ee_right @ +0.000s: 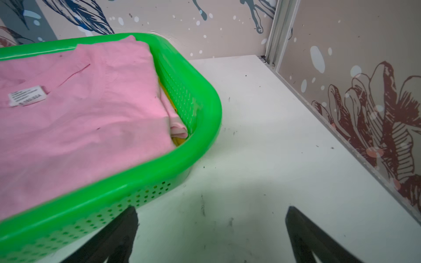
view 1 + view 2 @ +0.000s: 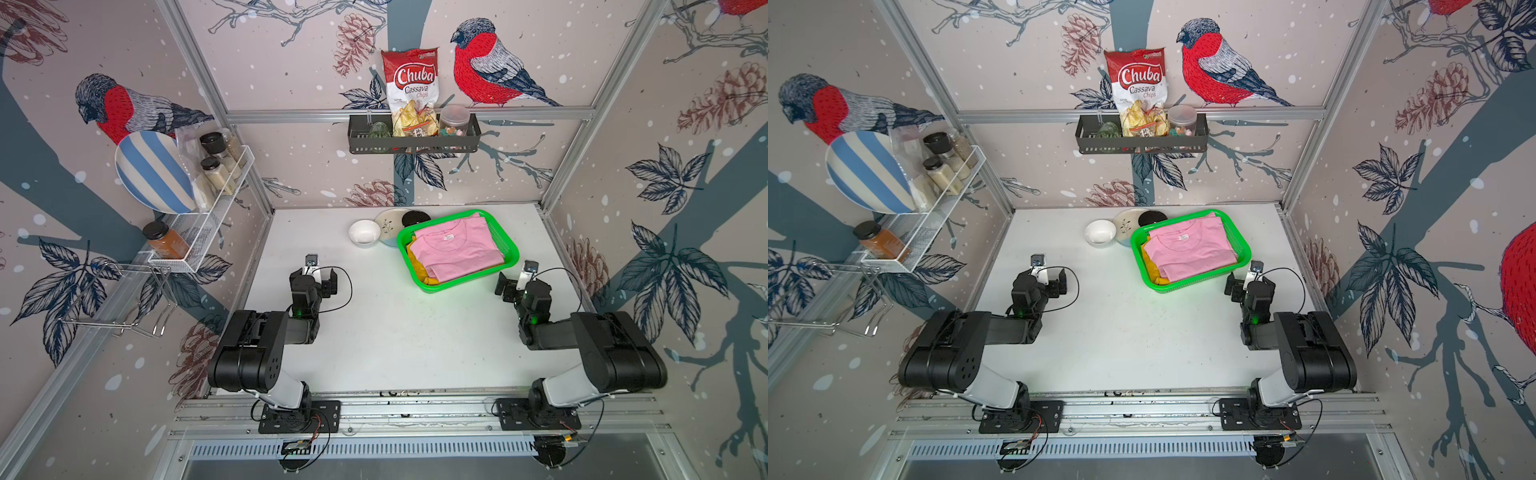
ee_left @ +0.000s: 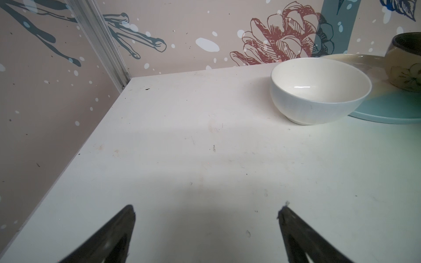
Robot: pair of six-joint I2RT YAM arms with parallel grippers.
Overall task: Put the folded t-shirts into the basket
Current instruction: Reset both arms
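The green basket [image 2: 465,277] [image 2: 1200,279] stands at the back right of the white table. A folded pink t-shirt [image 2: 457,249] [image 2: 1192,249] lies on top inside it, label up. A mustard yellow t-shirt [image 2: 417,262] [image 2: 1152,266] peeks out beneath it at the basket's left end. In the right wrist view the pink t-shirt [image 1: 79,113] fills the basket [image 1: 200,127]. My right gripper [image 2: 517,282] [image 2: 1246,282] [image 1: 212,209] is open and empty beside the basket's near right corner. My left gripper [image 2: 318,277] [image 2: 1050,278] [image 3: 207,208] is open and empty over bare table at the left.
A white bowl [image 2: 364,232] [image 3: 319,91], a plate [image 2: 390,224] and a dark cup [image 2: 415,217] sit just left of the basket. A black wall shelf [image 2: 413,141] hangs on the back wall. On the left wall is a white wire rack [image 2: 208,224].
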